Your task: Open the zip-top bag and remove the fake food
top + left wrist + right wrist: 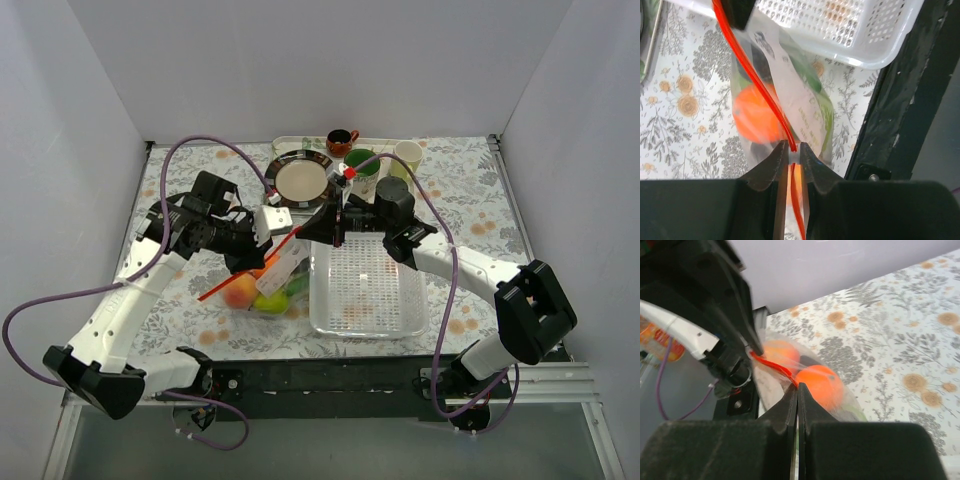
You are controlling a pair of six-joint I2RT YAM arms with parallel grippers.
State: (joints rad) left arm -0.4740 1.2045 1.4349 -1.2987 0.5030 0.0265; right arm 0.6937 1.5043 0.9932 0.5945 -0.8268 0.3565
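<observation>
Red zip strip (767, 100) is pulled in a line between the two grippers, and the clear bag (278, 285) hangs under it. The bag is over the flowery table (180, 320), just left of the white basket (420, 322). The fruit (243, 293) is all inside the bag, and I can see an orange (752, 120) and something green. So nothing is out yet. I cannot tell if the zip has started to part, and I think the opening and the taking out are both left to do.

The left gripper (794, 150) reaches in from the left and pinches the strip tight. The right gripper (797, 390) reaches in from the right, over the far end of the basket. Its fingers are pressed together on the other end of the strip.
</observation>
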